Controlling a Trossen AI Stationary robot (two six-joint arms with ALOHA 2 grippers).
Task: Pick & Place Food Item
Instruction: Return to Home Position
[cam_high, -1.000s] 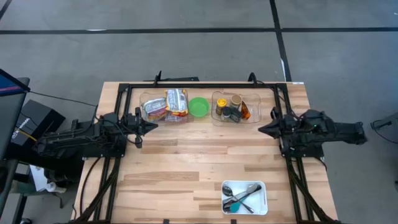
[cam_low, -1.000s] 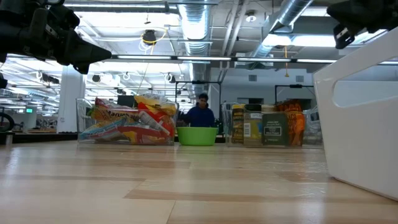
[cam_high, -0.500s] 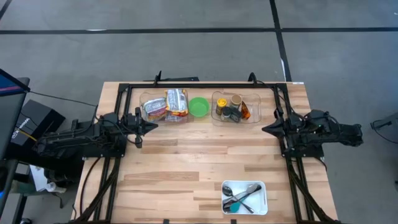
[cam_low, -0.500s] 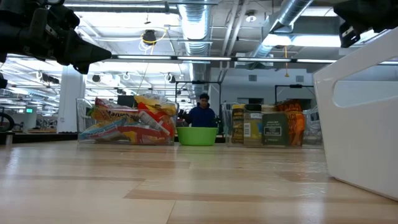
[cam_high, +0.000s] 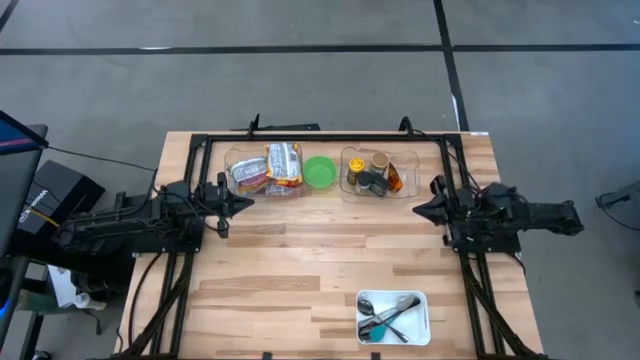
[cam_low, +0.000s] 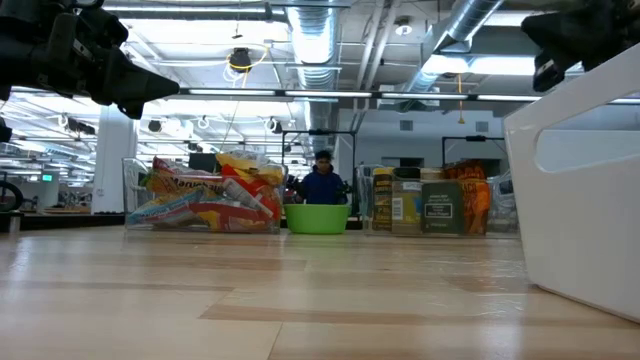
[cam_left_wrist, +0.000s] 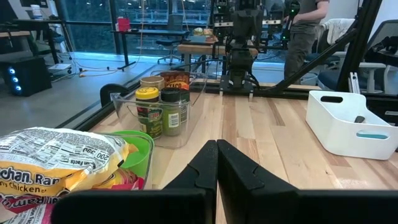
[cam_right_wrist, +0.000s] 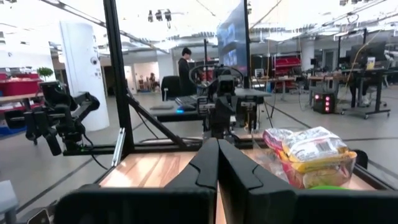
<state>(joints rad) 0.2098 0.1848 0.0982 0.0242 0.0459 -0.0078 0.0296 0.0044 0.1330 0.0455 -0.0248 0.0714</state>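
A: Nearest the front edge?
B: The white bin (cam_high: 394, 293), cutlery (cam_high: 388, 316) inside, well apart from both claws.
A: The claws?
B: Left gripper (cam_high: 243, 201) and right gripper (cam_high: 420, 209): fingers pressed together, holding nothing.
A: The noodle packs (cam_high: 268, 168)?
B: In the left transparent bin (cam_high: 228, 160), just beyond the left gripper.

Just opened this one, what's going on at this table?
Nothing is being handled. The left gripper and right gripper are both shut and empty, each arm lying at its own side of the table. Noodle packs lie in the left bin, jars stand in the right bin, a green bowl sits between them, and spoons lie in the white bin. Sorting looks finished.
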